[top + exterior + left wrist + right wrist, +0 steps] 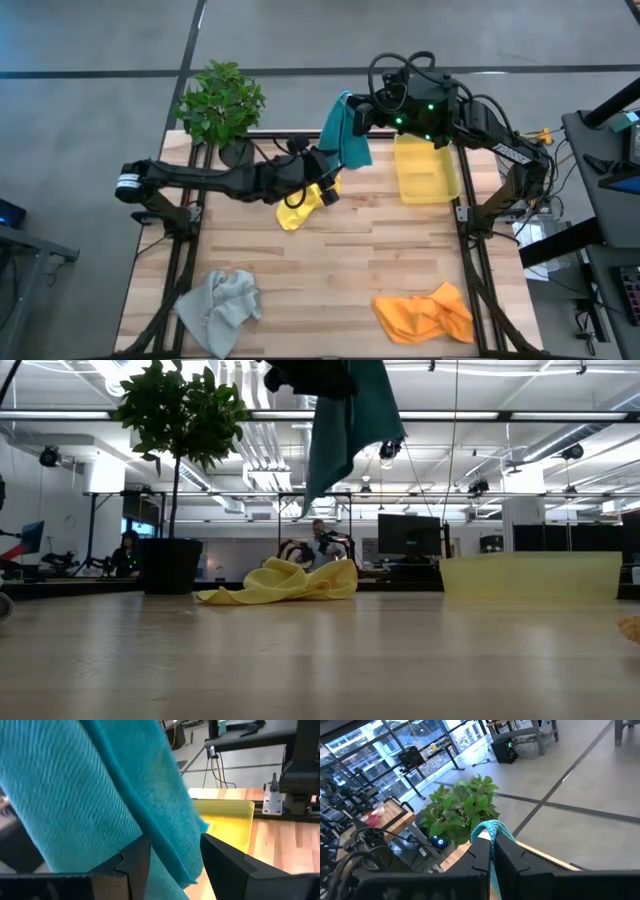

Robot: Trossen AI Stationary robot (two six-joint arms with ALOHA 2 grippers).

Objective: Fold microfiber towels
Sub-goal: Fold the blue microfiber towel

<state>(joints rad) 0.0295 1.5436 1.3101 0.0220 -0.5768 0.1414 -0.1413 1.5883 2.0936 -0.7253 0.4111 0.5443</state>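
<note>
The teal towel [345, 132] hangs in the air over the table's far middle and shows high in the low view [348, 422]. My right gripper [362, 112] is shut on its top. My left gripper [333, 165] is open lower down, with its two fingers on either side of the towel's hanging part [165, 820]. The yellow towel [300, 206] lies crumpled on the table under my left arm. The grey towel [220, 305] lies crumpled at the near left. The orange towel [425, 312] lies crumpled at the near right. My right gripper pinches the teal towel's top between its two fingers, and a small tuft [492, 827] sticks out past the fingertips. The towel hangs slack below, clear of the table [340, 460]. My left gripper: the towel's hanging folds [172, 865] pass between the open fingers and lie against one finger [137, 862]. I cannot tell whether it grips.
The rigid yellow bin [427, 172] stands at the far right of the table, beside the hanging towel. A potted plant [222, 102] stands at the far left corner. The middle of the wooden table [330, 270] is bare.
</note>
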